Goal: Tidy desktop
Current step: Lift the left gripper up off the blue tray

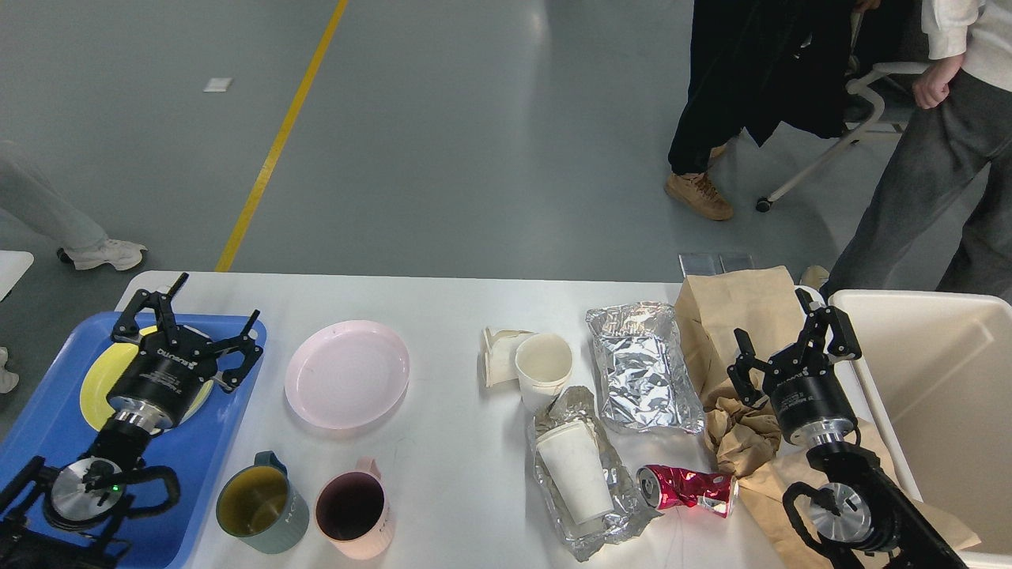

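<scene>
Head view shows the desktop (pixel 451 296) stretching almost from one side to the other, with lots of things on it. At the left edge sits a blue tray (pixel 47 419) holding a yellow plate (pixel 99 383), and the left gripper (pixel 190 316) hangs over that plate with its jaws spread wide and nothing in them. If it drops too fast, it could knock the plate or tip the tray off the left edge. Next comes a pink plate (pixel 348 373), and near the front edge stand a green mug (pixel 261 502) and a pink mug (pixel 354 507) just beside each other — a careless swing of the arm could bump one into the other. Past the middle are a paper cup (pixel 544 365), a second paper cup (pixel 575 474) lying on crinkly foil (pixel 553 411), a flat foil sheet (pixel 644 367) and a squashed red can (pixel 688 488). The can might roll if it is poked. At the right edge the right gripper (pixel 779 340) is open too and holds nothing — it hovers over a brown paper bag (pixel 731 304) next to a cream bin (pixel 941 379). The bag is floppy, so I think it could slip out or drag the foil along.
</scene>
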